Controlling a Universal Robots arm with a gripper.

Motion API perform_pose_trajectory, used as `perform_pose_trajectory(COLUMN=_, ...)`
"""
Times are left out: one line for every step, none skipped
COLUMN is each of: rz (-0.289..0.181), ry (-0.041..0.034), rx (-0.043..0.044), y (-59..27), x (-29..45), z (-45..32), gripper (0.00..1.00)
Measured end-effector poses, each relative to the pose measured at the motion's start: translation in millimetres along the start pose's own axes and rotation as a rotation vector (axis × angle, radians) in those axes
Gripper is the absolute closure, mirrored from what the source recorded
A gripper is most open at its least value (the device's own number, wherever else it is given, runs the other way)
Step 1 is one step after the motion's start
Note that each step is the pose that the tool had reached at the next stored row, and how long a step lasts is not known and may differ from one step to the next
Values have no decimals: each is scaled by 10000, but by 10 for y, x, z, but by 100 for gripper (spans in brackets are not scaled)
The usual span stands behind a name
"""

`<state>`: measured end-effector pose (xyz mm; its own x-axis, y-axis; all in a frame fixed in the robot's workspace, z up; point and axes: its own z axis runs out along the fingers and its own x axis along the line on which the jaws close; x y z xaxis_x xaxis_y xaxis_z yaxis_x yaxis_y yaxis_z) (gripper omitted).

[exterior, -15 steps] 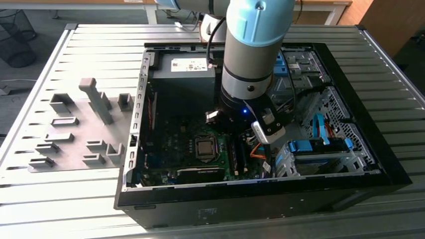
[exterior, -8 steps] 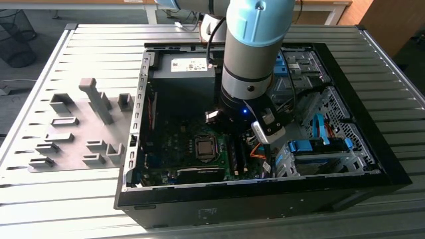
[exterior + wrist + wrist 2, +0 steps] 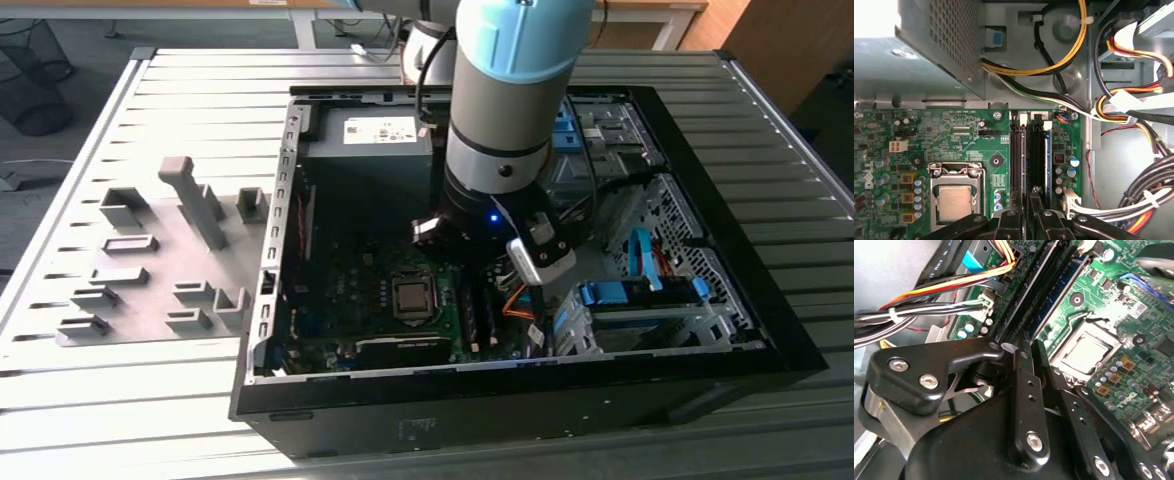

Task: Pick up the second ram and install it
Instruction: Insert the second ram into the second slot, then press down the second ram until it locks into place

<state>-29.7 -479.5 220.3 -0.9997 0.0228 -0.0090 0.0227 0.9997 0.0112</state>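
Exterior view, centre: gripper [image 3: 470,262] over memory slots [image 3: 1029,155] | grip state: cannot tell | advice: press evenly, straight down.

Your first wrist view, itemised:
- green motherboard [image 3: 969,135], bare CPU [image 3: 955,200] in socket
- memory slots [image 3: 1029,155] beside socket, dark stick seated in one
- gripper [image 3: 1030,220] fingers [image 3: 1036,200] directly over slots
- perforated metal box [image 3: 939,40] near board edge
- yellow, black, orange cable bundles [image 3: 1114,107] alongside
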Motion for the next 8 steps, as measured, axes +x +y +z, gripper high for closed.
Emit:
perform_pose_trajectory(rz=0, ry=0, rx=0, y=0, x=0, z=-25, gripper=79)
perform_pose_trajectory(rz=0, ry=1, rx=-1, y=0, x=0, z=-43, gripper=79)
perform_pose_trajectory(rz=0, ry=5, rx=0, y=1, x=0, z=-57, gripper=79)
perform_pose_trajectory(rz=1, ry=8, rx=1, y=1, x=0, z=-67, gripper=79)
perform_pose_trajectory(rz=1, ry=10, rx=-1, y=1, x=-1, z=-70, gripper=79)
perform_pose_trajectory(rz=0, ry=9, rx=-3, y=1, x=-1, z=-70, gripper=79)
perform_pose_trajectory(rz=0, ry=9, rx=-4, y=1, x=-1, z=-70, gripper=79)
perform_pose_trajectory(rz=0, ry=10, rx=-3, y=1, x=-1, z=-71, gripper=79)
